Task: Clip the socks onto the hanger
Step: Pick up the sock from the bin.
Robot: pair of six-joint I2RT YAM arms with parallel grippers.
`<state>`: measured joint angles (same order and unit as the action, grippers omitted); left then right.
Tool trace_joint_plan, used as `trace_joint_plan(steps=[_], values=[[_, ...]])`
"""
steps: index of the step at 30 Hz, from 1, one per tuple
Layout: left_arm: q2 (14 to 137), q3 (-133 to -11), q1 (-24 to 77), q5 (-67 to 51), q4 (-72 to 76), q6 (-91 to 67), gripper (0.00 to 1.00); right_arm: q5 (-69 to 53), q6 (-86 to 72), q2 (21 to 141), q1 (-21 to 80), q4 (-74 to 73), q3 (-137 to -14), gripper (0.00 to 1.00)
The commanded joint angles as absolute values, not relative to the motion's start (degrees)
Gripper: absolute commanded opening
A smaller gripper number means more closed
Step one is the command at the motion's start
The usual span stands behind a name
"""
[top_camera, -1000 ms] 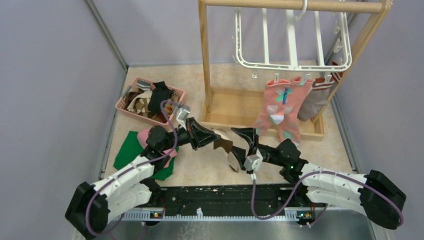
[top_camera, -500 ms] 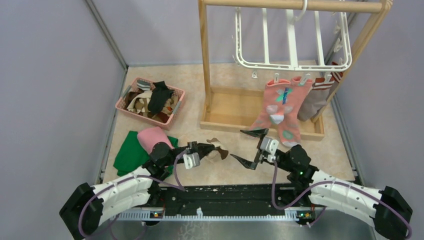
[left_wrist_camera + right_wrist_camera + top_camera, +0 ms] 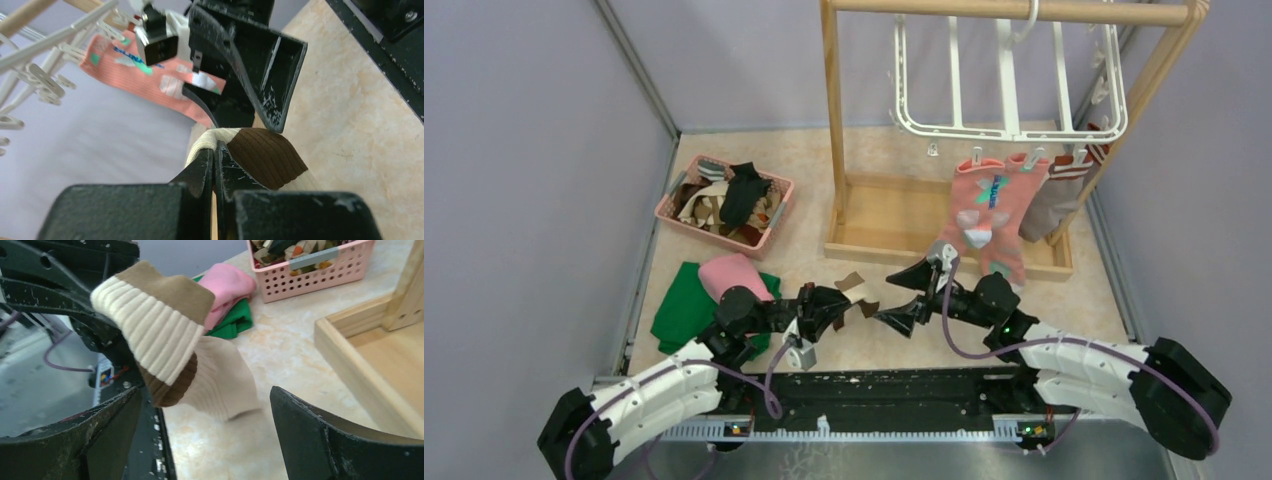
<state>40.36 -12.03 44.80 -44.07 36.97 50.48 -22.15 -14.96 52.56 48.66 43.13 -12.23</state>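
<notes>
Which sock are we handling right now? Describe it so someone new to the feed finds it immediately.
Start at the wooden stand; in front of its tray, the shut left gripper faces the open right gripper. The sock is pinched in the left one. Its ribbed brown and cream bands set it apart from the salmon-pink socks clipped to the hanger.

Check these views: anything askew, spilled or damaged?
Nothing spilled or broken. Only oddity: the clipped socks all crowd the hanger's right front rim, leaving its left clips bare, so the load is lopsided. The left pincer pinches a brown-cream sock; the right pincer gapes open beside it.
</notes>
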Motion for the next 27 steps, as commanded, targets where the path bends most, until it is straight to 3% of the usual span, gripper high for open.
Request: trace_joint_plan(steps=[1, 8, 14, 23, 26, 27], values=[[37.02, -11.58, 45.42, -49.20, 40.14, 49.70, 0.00, -29.51, -29.88, 59.11, 47.35, 59.31, -15.63, 0.96], [36.39, -9.39, 45.44, -49.36, 43.25, 46.02, 0.00, -37.25, -39.61, 69.12, 47.44, 75.04, -18.40, 0.81], [36.64, -8.99, 45.58, -49.01, 43.53, 45.30, 0.00, -39.88, -43.84, 72.58, 47.61, 78.85, -20.17, 0.69], [36.70, -7.56, 45.56, -46.28, 43.82, 41.41, 0.00, -38.31, -39.49, 69.17, 47.69, 74.42, -20.66, 0.19], [36.52, -7.60, 45.52, -44.04, 44.34, 36.95, 0.02, -36.35, -33.29, 65.99, 48.58, 67.56, -20.90, 0.09], [36.59, -7.73, 45.49, -42.96, 44.70, 34.73, 0.08, -35.43, -30.80, 64.61, 49.05, 65.06, -20.86, 0.07]])
